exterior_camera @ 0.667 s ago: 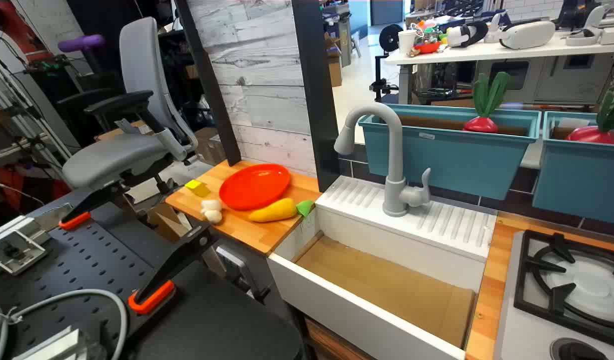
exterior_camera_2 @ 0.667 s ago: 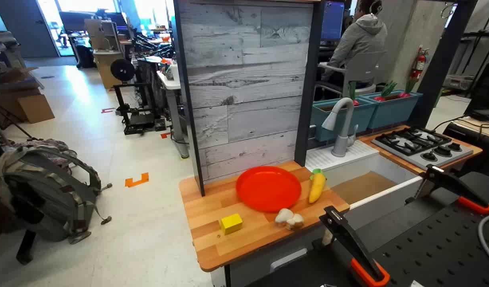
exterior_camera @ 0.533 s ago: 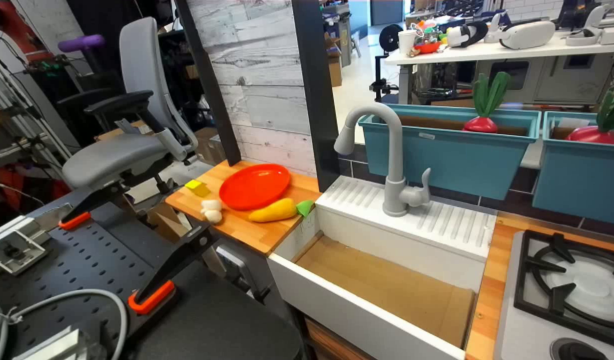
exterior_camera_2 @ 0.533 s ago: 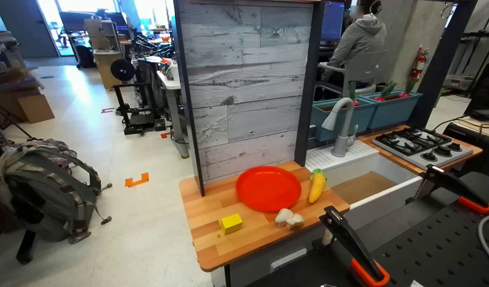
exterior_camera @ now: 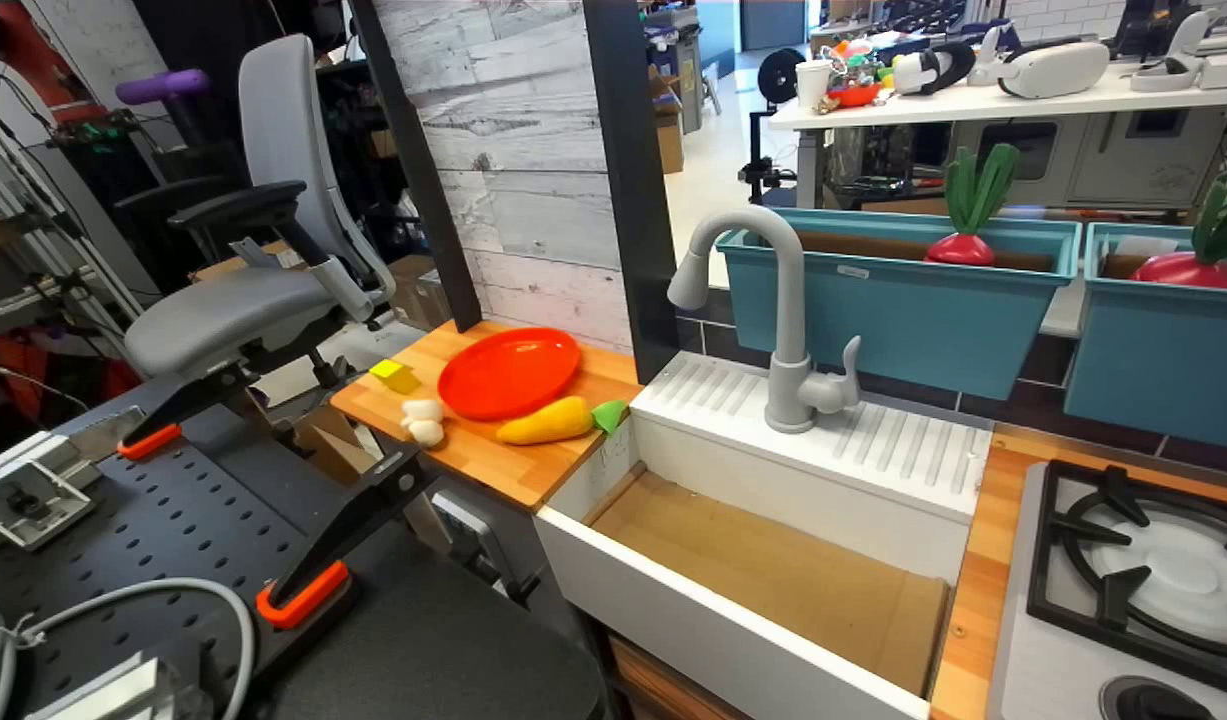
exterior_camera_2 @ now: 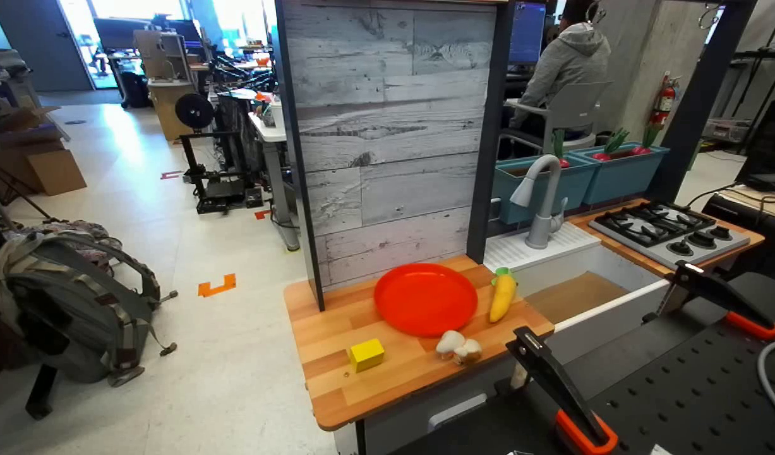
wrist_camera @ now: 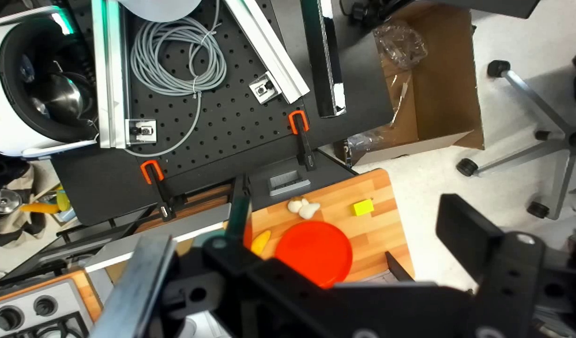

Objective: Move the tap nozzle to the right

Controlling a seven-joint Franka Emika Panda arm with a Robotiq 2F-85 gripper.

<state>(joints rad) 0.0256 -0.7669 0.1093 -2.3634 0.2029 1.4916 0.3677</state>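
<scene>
Wrist view: the dark fingers [wrist_camera: 467, 234] stand wide apart and hold nothing; beyond the gap between them lies a round red plate [wrist_camera: 316, 249] on a wooden worktop [wrist_camera: 379, 232]. In both exterior views the tall matte grey gooseneck tap nozzle [exterior_camera: 791, 300] stands upright on a white ribbed ledge [exterior_camera: 903, 445] behind a white rectangular sink [exterior_camera: 713, 615], its downward-facing end to the picture's left of its stem. A small grey lever handle [exterior_camera: 851, 376] sticks up beside its base, and brown cardboard [exterior_camera: 763, 560] covers the sink's floor. In an exterior view, a yellow vegetable-shaped piece with a green top [exterior_camera_2: 503, 299] lies between the plate and the sink, with a lumpy white piece [exterior_camera_2: 453, 344] close to the plate.
</scene>
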